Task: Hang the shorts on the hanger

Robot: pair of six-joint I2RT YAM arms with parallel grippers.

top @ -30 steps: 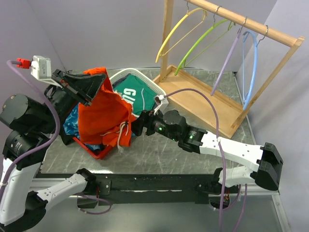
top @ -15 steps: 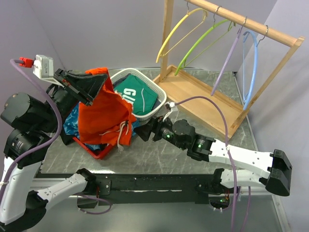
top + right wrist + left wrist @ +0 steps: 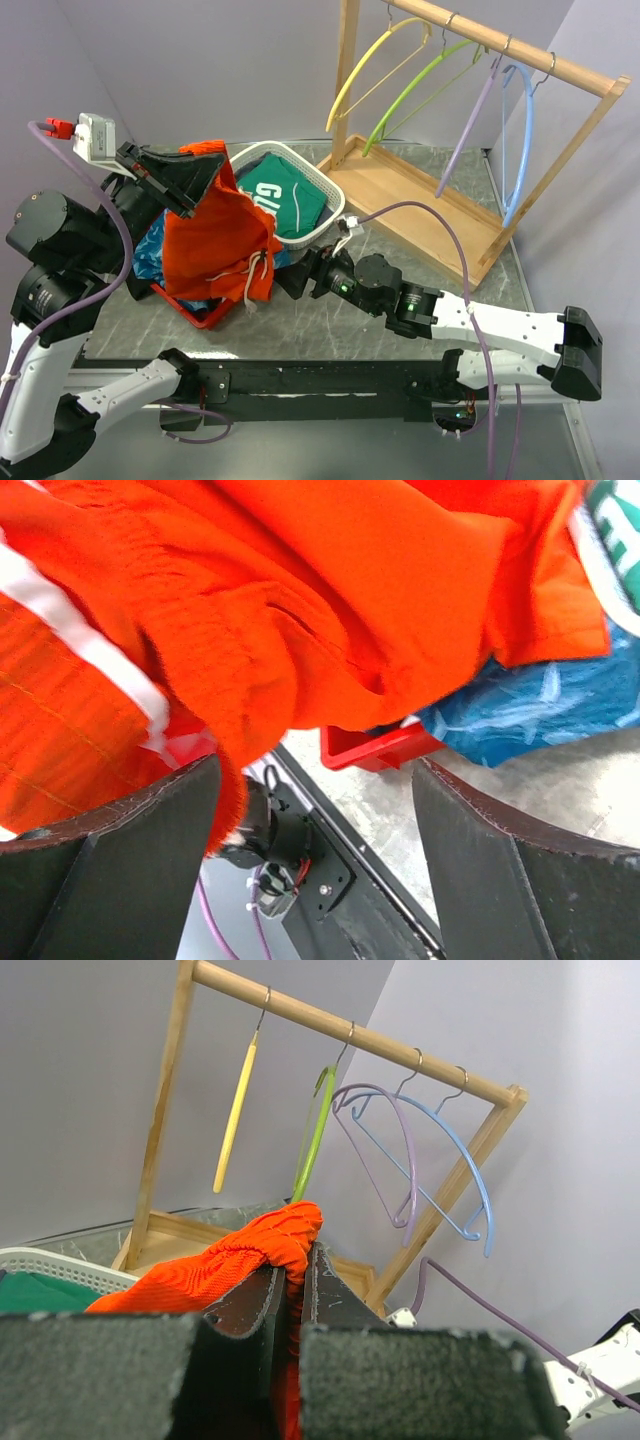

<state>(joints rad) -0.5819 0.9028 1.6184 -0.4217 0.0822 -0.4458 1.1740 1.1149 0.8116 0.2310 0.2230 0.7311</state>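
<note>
The orange-red shorts (image 3: 215,240) hang from my left gripper (image 3: 190,185), which is shut on their upper edge (image 3: 270,1245) above the red bin. The white drawstring (image 3: 250,275) dangles at their lower right. My right gripper (image 3: 285,280) is open, its jaws wide apart, right at the shorts' lower right edge; orange fabric (image 3: 300,610) fills its wrist view above the jaws. The yellow hanger (image 3: 372,62) hangs at the left end of the wooden rack's rail, and shows edge-on in the left wrist view (image 3: 235,1110).
A red bin (image 3: 195,310) with blue patterned cloth (image 3: 150,255) sits under the shorts. A white basket (image 3: 325,195) holds a green garment (image 3: 280,200). The wooden rack (image 3: 430,210) carries green (image 3: 415,85), purple (image 3: 465,130) and light blue (image 3: 522,140) hangers.
My right arm has drawn back from the basket, then begun to close its open gripper at the shorts' lower edge. My left gripper holds the shorts nearly still.
</note>
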